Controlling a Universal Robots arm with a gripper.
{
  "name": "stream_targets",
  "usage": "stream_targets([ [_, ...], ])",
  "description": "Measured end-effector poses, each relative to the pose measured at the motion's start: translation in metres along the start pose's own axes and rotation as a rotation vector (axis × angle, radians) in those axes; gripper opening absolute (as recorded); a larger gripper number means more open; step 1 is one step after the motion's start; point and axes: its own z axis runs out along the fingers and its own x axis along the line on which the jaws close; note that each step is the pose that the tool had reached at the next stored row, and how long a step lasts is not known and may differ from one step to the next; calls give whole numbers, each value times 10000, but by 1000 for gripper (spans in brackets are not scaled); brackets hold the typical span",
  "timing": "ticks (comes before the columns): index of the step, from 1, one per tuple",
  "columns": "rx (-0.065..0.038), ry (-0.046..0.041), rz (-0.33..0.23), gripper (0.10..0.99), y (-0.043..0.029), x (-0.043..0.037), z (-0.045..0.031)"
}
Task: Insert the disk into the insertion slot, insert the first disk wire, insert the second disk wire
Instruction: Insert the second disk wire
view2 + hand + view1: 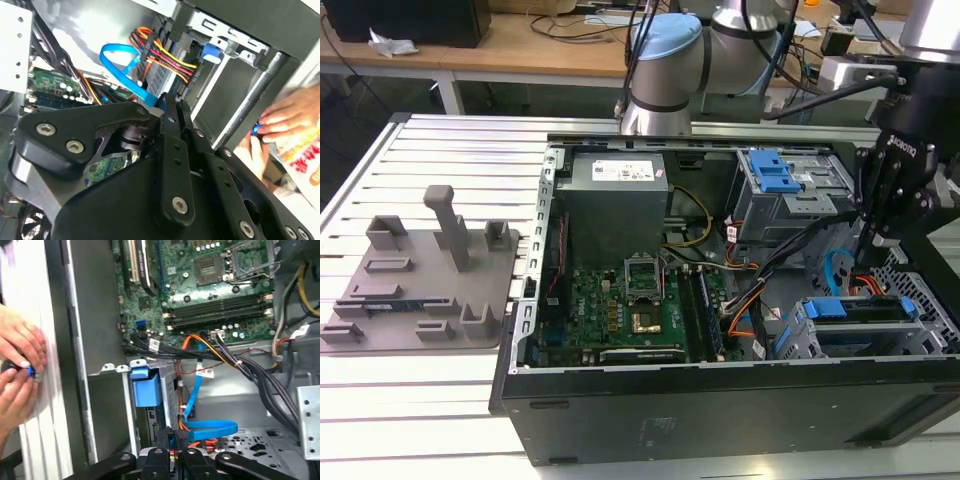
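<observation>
In the exterior view an open computer case [720, 300] is seen lying on a slatted counter [420, 400], with a grey fixture plate [420, 290] beside it toward the exterior view's left. Inside the case a motherboard [630, 310] and a power supply [617, 195] are seen, and a grey bay with a blue latch [775, 175] sits toward the back. The disk [860, 310], in its blue caddy, is seated in the slot [865, 335] at the near corner on the exterior view's right. The pincer [875, 240] is held just above the disk's rear end, close to a looped blue cable [838, 272] — whether it is touching cannot be told there. In the second wrist view the pincer [172, 107] is shown with its fingers [170, 120] brought together on a dark connector at the end of the blue cable [122, 62], beside a bundle of red, yellow and orange wires [165, 57]; a person's hand [292, 117] is seen outside the case wall, touching a small blue object. In the first wrist view the pincer [176, 437] is again seen clamped on the connector [181, 434], the blue cable [210, 429] coiling away from it, with the blue caddy tab [147, 387] just beside and two hands [20, 370] outside the case.
</observation>
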Motion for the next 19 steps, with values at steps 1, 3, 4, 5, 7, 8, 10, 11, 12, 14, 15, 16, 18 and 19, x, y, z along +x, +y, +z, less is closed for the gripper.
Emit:
stream_targets([
  [1, 1, -34, 1, 161, -2, 18, 8],
  [3, -20, -186, 1, 161, -10, 88, 35],
  [4, -36, -270, -1, 161, -13, 113, 44],
  [5, -74, -460, -6, 161, -19, 157, 63],
  [7, -147, -1020, -10, 161, -33, 242, 96],
  [8, -178, -1287, -10, 161, -40, 278, 110],
  [10, -216, -1618, -13, 161, -48, 325, 127],
  [11, -230, -1746, -13, 161, -52, 344, 134],
  [12, -243, -1855, -14, 161, -56, 362, 141],
  [14, -256, -1969, -15, 161, -69, 401, 159],
  [15, -261, -2014, -15, 161, -79, 426, 167],
  [16, -271, -2097, -14, 161, -88, 457, 181],
  [18, -294, -2298, -15, 161, -102, 518, 209],
  [19, -299, -2346, -16, 161, -105, 529, 216],
])
